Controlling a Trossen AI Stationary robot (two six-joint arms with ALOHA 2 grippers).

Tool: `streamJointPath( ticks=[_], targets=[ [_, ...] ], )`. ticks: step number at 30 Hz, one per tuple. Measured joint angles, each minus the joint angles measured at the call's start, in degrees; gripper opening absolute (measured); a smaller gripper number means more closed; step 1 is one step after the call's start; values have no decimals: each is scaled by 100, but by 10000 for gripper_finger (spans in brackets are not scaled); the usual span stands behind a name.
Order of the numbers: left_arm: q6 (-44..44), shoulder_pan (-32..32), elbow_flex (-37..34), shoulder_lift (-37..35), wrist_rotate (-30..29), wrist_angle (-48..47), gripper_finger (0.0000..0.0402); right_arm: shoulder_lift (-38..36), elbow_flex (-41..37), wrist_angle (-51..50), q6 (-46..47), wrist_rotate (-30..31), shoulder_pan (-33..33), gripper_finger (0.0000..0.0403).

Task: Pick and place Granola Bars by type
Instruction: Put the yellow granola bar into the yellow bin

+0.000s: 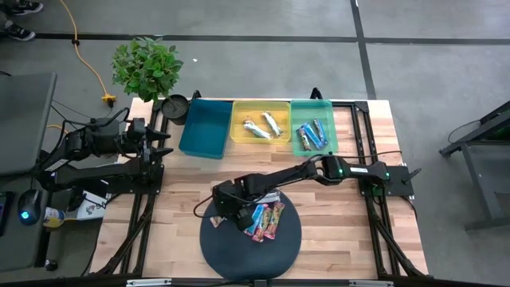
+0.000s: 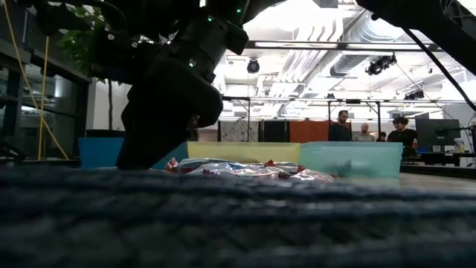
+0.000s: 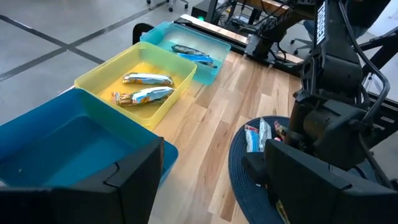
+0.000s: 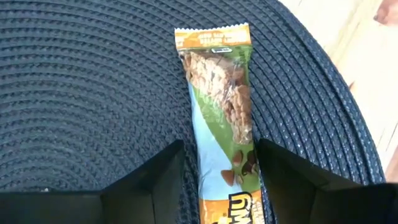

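My right gripper [image 4: 221, 186] hangs open over the dark round mat [image 1: 251, 251], slanting down. A granola bar in a green and orange wrapper [image 4: 221, 106] lies flat on the mat between its two fingers, lengthwise. More bars in pink and blue wrappers [image 1: 267, 221] lie on the mat beside it. Silver-white bars [image 1: 263, 126] lie in the yellow bin [image 1: 239, 131], blue ones [image 1: 312, 134] in the green bin [image 1: 296, 119]. My left gripper [image 3: 211, 193] waits open and raised at the table's left edge. My right gripper has one finger [image 4: 158, 177] at each long side of the green-wrapped bar, near its closer end [image 4: 227, 180], coming slanting from above and lying along it. I cannot tell whether the fingers touch the wrapper. The bar lies flat on the mat.
A blue bin [image 1: 205, 127] stands left of the yellow one along the far edge. A potted plant [image 1: 146, 68] and a dark round pot [image 1: 175, 106] sit at the far left corner. Bare wood [image 1: 343, 207] shows right of the mat. People stand in the room behind.
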Motion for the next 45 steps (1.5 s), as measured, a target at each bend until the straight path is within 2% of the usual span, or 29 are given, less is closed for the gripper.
streamJointPath(
  ticks=[10,27,36,45],
  targets=[
    [-2,0,0,0,-2,0,273,0,0,4,257,2,0,184],
    [-2,0,0,0,-26,0,273,0,0,-2,538,-195,-4,95],
    [-2,0,0,-1,-24,2,273,-38,-2,8,640,-229,0,64],
    [0,0,-2,-2,-22,3,273,-462,-11,203,629,270,-68,59]
  ],
)
